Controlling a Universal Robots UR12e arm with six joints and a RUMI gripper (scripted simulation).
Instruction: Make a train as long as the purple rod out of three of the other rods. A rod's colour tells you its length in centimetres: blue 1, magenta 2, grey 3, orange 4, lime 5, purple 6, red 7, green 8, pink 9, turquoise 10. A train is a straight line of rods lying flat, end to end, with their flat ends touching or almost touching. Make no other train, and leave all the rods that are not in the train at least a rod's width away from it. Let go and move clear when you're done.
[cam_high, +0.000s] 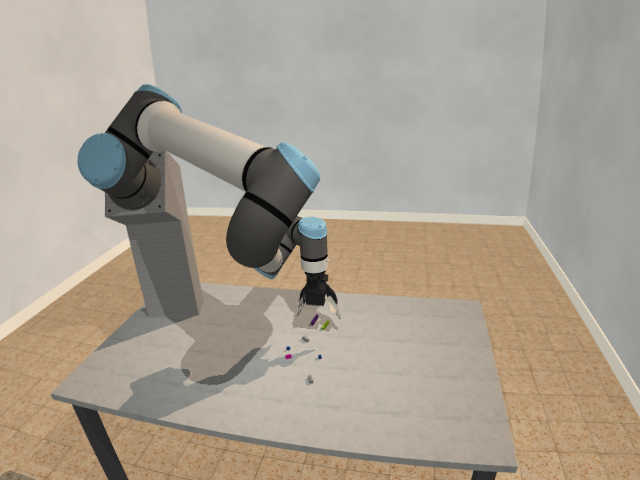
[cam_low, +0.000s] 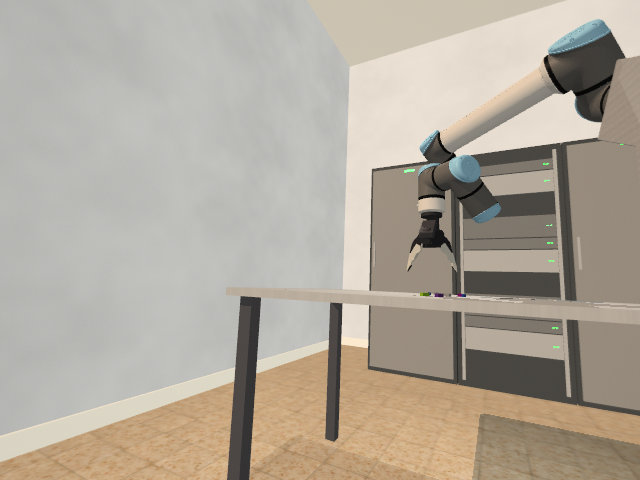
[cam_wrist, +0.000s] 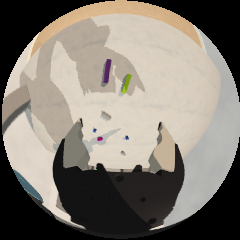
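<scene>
My gripper (cam_high: 318, 314) (cam_low: 432, 269) (cam_wrist: 120, 120) is open and empty, high above the table. The purple rod (cam_high: 314, 319) (cam_low: 438, 295) (cam_wrist: 107, 71) lies flat beside the lime rod (cam_high: 325, 324) (cam_low: 424, 293) (cam_wrist: 127, 84), with a gap between them. One grey rod (cam_high: 305, 338) (cam_wrist: 105, 115) lies nearer the top camera. A blue rod (cam_high: 287, 348) (cam_wrist: 94, 130) lies close to the magenta rod (cam_high: 288, 356) (cam_wrist: 100, 139), apart from it. Another blue rod (cam_high: 319, 356) (cam_wrist: 127, 137) lies to their right. A second grey rod (cam_high: 310, 379) (cam_wrist: 123, 153) lies nearest the top camera. No rods are end to end.
The table (cam_high: 413, 372) (cam_low: 310, 295) bears all the rods. The arm's pedestal (cam_high: 165, 258) stands at its back left in the top view. The arm's shadow falls across the purple rod and the table's left part. Cabinets (cam_low: 410, 320) show behind the table in the exterior view.
</scene>
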